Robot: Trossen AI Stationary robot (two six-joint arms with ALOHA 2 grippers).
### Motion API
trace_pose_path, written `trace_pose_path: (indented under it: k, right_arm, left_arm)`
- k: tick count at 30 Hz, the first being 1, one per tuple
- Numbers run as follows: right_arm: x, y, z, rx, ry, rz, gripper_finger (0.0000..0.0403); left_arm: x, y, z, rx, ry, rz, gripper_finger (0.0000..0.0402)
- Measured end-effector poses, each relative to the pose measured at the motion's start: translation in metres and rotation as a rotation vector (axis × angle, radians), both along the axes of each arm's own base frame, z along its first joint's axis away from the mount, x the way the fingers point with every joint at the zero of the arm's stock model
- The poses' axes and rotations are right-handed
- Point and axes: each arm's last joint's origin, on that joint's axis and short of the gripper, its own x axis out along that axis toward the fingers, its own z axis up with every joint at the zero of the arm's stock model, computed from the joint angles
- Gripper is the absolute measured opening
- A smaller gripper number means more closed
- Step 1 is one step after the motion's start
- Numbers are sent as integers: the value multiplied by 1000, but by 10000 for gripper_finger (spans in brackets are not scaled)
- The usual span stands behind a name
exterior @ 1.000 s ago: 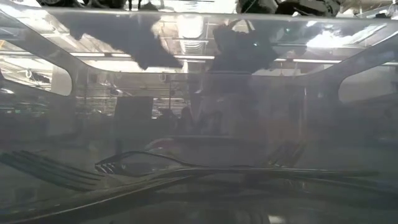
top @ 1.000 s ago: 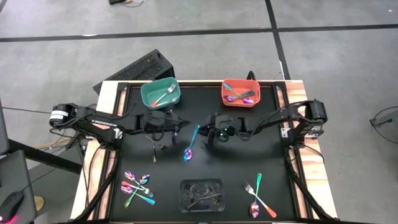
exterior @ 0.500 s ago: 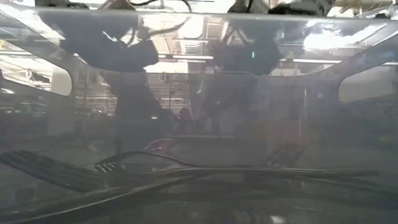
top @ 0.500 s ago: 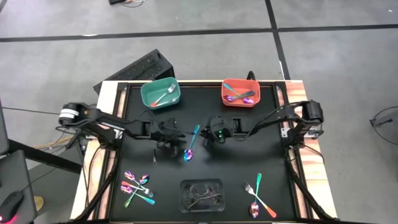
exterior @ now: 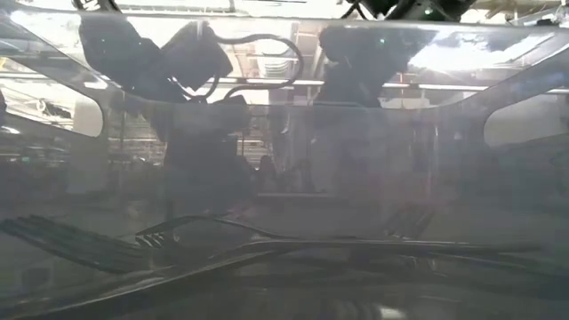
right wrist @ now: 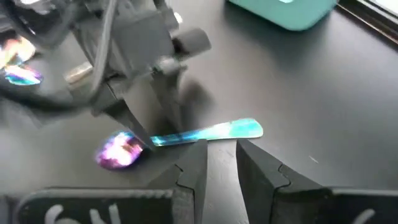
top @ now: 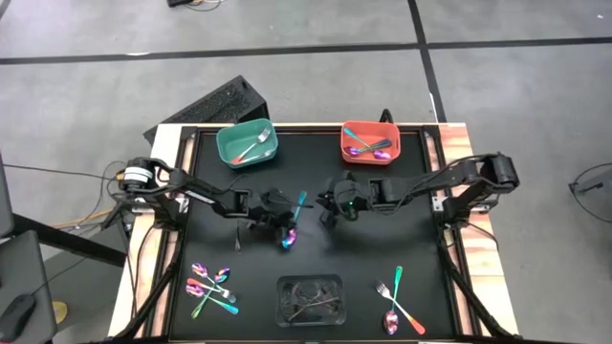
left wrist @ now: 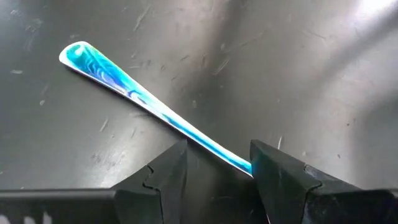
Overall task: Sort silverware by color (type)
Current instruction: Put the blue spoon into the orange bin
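A spoon (top: 295, 216) with a teal handle (left wrist: 124, 87) and an iridescent bowl (right wrist: 118, 151) lies flat on the black mat at mid-table. My left gripper (left wrist: 217, 158) is open, slanting down from the table's left. Its two fingers stand on either side of the spoon's thin neck, next to the bowl. My right gripper (right wrist: 217, 158) is open and holds nothing. It hovers just right of the spoon (top: 329, 210), its fingertips short of the handle's free end. More silverware lies in groups at the front left (top: 210, 285) and front right (top: 400, 301). My left gripper straddles the spoon's neck (left wrist: 239, 163), where the handle narrows toward the bowl, with its fingers across the spoon and slanting down. Whether a finger touches the neck I cannot tell. The spoon lies flat on the mat.
A green bin (top: 247, 143) with a fork and a red bin (top: 370, 141) with spoons stand at the far edge. A clear plastic tray (top: 309, 298) of dull grey cutlery sits at the front centre. A small dark object (top: 237, 241) lies left of the spoon.
My left gripper has come down and toward the table's right, reaching the spoon, and has rolled as it went. My right gripper has drawn back a little from the spoon toward the right and risen. The spoon has stayed where it was.
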Motion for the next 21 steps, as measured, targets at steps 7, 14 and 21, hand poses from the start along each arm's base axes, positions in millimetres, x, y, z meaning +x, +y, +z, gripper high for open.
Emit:
trace_pose_path:
  k: [7,14,21]
  right_arm:
    - [0,0,-3,-2,13,-19,103]
    - [0,1,-6,19,21,-33,103]
    - [3,8,-13,-59,73,120,103]
  left_arm:
    - [-1,1,-5,82,36,4,128]
    - [2,1,-15,128,61,-92,24]
    - [6,-4,-11,218,-13,-293,6]
